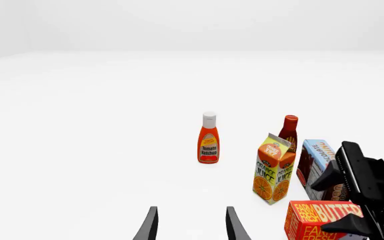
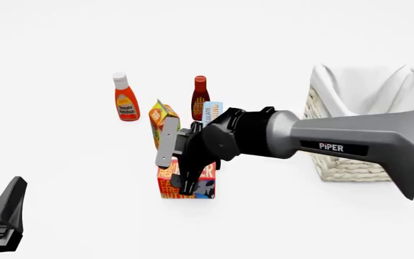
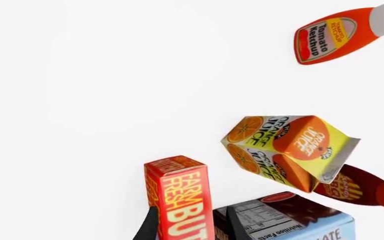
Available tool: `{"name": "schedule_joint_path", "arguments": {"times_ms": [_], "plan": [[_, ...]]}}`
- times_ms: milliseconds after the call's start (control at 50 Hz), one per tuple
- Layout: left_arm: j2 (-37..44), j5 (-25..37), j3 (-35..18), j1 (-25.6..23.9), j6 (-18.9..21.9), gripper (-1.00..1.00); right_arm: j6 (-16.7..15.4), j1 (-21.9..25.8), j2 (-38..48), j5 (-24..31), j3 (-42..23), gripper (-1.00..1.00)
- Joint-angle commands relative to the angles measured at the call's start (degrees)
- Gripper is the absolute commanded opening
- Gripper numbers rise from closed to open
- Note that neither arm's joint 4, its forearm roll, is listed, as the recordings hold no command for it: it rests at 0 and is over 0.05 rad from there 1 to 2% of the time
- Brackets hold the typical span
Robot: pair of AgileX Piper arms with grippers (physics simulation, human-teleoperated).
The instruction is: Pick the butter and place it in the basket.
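The butter (image 2: 187, 186), a red and orange box, stands on the white table in front of the other groceries. It also shows in the left wrist view (image 1: 315, 217) and the right wrist view (image 3: 178, 195). My right gripper (image 2: 177, 175) is open and down at the butter, with one finger on each side of the box, as the right wrist view (image 3: 188, 227) shows. The cream wicker basket (image 2: 344, 162) with white lining stands to the right, behind my right arm. My left gripper (image 2: 2, 216) is open and empty at the near left, far from the butter.
An orange juice carton (image 2: 160, 121) stands just behind the butter. A blue-and-brown pudding box (image 2: 213, 112) and a dark red bottle (image 2: 200, 97) stand behind it. A ketchup bottle (image 2: 125, 100) stands further left.
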Motion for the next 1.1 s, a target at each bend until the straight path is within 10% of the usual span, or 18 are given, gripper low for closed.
{"name": "schedule_joint_path", "arguments": {"times_ms": [20,1100], "plan": [[0.0,0.0,0.0,0.0,0.0,1.0,0.23,0.24,0.73,0.06,-0.63,1.0],[0.0,0.0,0.0,0.0,0.0,1.0,0.86,0.67,2.92,0.03,-1.66,1.0]]}}
